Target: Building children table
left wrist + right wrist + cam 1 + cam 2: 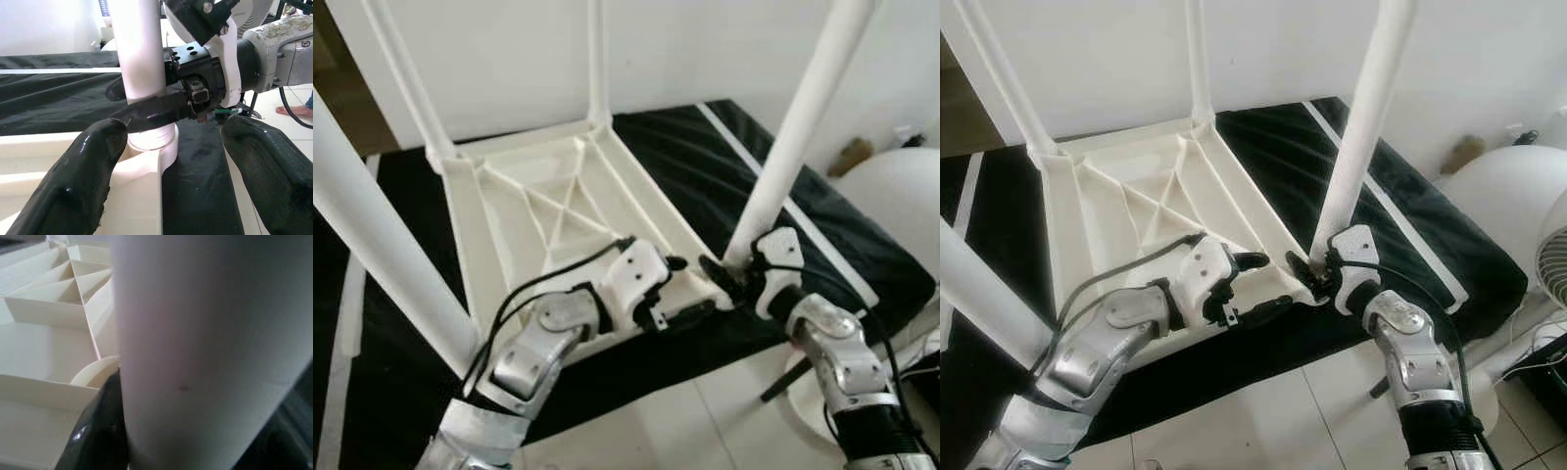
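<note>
A white plastic children's table [558, 201] lies upside down on a black mat, its legs pointing up. My right gripper [722, 277] is shut on the near-right leg [793, 137] just above its socket at the table's corner; in the left wrist view its black fingers [151, 113] wrap that leg [142, 58]. The leg's white shaft [210, 342] is pressed against one black finger [100, 433] in the right wrist view. My left gripper [690, 287] is open beside the same corner, at the table's near rim, holding nothing; its fingertips [73, 186] are spread wide.
Three more legs stand at the near left [382, 245], far left [411, 88] and far right [597, 59]. The black mat [705, 166] lies on a table top above a pale tiled floor [685, 421]. A white rounded object [901, 206] and a fan [1552, 264] stand at the right. A person's foot [288, 110] is nearby.
</note>
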You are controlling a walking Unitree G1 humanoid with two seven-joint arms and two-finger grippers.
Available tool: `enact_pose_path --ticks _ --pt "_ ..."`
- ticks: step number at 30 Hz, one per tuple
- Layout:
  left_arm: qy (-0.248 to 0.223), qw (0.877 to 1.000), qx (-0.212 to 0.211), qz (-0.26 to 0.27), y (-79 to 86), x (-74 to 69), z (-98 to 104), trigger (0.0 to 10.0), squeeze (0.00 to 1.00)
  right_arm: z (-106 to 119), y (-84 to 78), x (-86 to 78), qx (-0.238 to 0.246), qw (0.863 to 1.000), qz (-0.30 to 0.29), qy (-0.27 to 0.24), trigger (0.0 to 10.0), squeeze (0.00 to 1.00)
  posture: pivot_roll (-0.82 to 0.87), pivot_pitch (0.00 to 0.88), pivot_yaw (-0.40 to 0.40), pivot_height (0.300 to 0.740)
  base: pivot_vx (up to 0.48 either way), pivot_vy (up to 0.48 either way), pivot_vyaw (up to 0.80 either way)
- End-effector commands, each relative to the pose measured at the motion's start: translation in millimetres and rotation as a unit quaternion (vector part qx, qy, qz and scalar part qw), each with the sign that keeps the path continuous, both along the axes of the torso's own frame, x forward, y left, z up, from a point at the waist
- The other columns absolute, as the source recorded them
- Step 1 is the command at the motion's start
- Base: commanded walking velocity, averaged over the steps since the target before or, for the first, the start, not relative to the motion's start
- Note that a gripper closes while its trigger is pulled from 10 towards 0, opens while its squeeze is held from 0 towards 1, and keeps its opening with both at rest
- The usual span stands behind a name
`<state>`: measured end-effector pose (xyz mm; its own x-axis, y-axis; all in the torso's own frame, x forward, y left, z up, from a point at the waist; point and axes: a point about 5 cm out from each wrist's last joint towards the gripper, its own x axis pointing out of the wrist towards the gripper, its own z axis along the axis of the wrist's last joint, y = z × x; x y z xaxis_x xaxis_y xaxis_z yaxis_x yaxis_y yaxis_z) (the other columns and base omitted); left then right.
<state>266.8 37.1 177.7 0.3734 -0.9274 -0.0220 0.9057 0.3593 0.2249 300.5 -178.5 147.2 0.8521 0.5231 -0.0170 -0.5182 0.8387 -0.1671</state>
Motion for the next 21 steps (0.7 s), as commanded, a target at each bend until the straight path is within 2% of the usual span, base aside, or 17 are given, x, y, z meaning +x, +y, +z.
enact_pose_path --ticks 1,5,6,21 --pt "-0.001 1.0 0.006 0.003 1.0 0.9 -1 10.0 0.0 -8 0.0 -2.1 -0.007 1.0 0.007 0.014 0.0 0.0 -0.06 0.046 -0.011 0.74 0.0 0.0 0.0" --pt "-0.008 1.0 0.02 0.003 1.5 2.2 -4 10.0 0.0 -10 -0.9 -3.9 -0.002 1.0 0.011 0.015 0.0 0.0 -0.07 0.049 -0.002 0.74 0.0 0.0 0.0" --pt "-0.008 1.0 0.023 -0.002 0.8 2.3 -5 10.0 0.0 -10 -0.5 -5.2 0.006 1.0 0.002 0.014 10.0 0.0 -0.09 0.051 -0.002 0.74 0.0 0.0 0.0" --pt "-0.001 1.0 0.017 -0.026 -9.6 2.6 -7 10.0 0.0 -16 4.2 -17.2 0.031 0.998 -0.043 0.016 10.0 0.0 -0.15 0.06 0.022 0.74 0.0 0.0 0.0"
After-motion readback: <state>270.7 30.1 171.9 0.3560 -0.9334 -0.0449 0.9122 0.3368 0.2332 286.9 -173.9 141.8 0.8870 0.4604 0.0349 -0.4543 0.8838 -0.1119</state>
